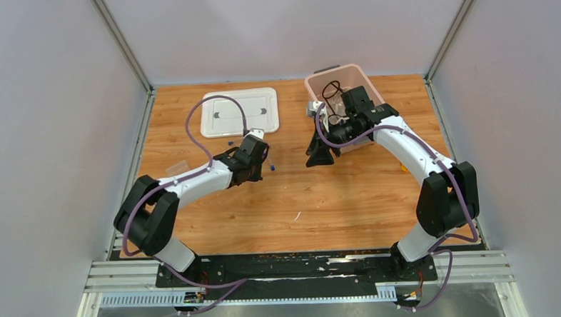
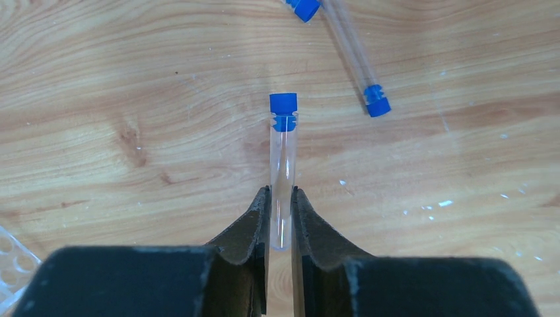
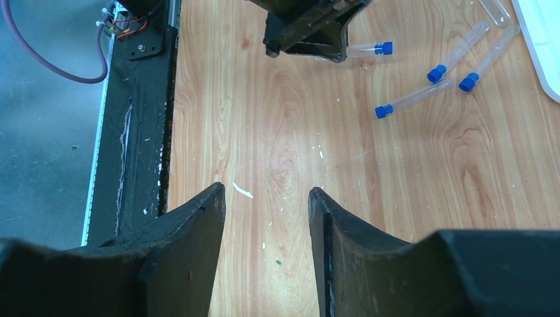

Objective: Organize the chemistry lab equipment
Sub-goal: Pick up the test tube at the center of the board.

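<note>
Pinching one blue-capped tube point(image 2: 282, 132), left claw point(image 2: 281, 195) was barely started; right claw point(image 3: 266, 218) spread, empty; other tubes point(image 3: 413, 99) lay loose on worktop point(image 3: 277, 132).

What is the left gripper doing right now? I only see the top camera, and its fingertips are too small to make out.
Observer: On the left wrist camera, the left gripper is shut on a clear blue-capped tube, near its bottom end.
Operator: Any other tubes out there?
Observer: The right wrist camera shows three more capped tubes lying loose on the table.
Operator: And the right gripper?
Observer: The right gripper has its jaws open, with nothing between them.
</note>
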Controlling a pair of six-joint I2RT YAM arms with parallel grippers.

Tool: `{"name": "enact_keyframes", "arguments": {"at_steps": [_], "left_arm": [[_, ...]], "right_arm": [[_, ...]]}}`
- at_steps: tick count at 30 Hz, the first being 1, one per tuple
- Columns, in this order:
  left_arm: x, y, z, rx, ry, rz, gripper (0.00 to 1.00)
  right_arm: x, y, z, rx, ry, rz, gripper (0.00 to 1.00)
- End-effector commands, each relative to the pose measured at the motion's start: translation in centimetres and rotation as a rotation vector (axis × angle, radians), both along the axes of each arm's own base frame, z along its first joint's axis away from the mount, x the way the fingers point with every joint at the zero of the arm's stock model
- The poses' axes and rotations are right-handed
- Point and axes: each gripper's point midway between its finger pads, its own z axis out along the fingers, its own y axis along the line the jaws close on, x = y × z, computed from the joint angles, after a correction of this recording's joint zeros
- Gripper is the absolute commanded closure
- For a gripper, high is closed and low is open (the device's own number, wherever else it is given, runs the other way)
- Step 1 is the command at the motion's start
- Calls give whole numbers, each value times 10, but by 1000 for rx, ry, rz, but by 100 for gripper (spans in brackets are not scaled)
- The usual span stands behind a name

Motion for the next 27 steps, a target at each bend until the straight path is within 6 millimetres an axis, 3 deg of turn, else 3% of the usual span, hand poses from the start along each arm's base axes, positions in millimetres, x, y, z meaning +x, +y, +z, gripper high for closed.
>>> {"name": "enact_keyframes", "arguments": {"at_steps": [1,10,16,27], "left_arm": [[8,-12,40,-153,-142,-21,97],[-2,-29,120,-534,-422,-86,98],[-12,-37,158,-776,-535,-85,99],[-21,-51,188,-1068,-544,-54,100]], "right_arm": [[-3,10,17,72,-11,48,50],[-14,43,23,172,128,51,48],[-9,70,7,189,302,-40,45],[-20,95,4,228,404,-5,41]]}}
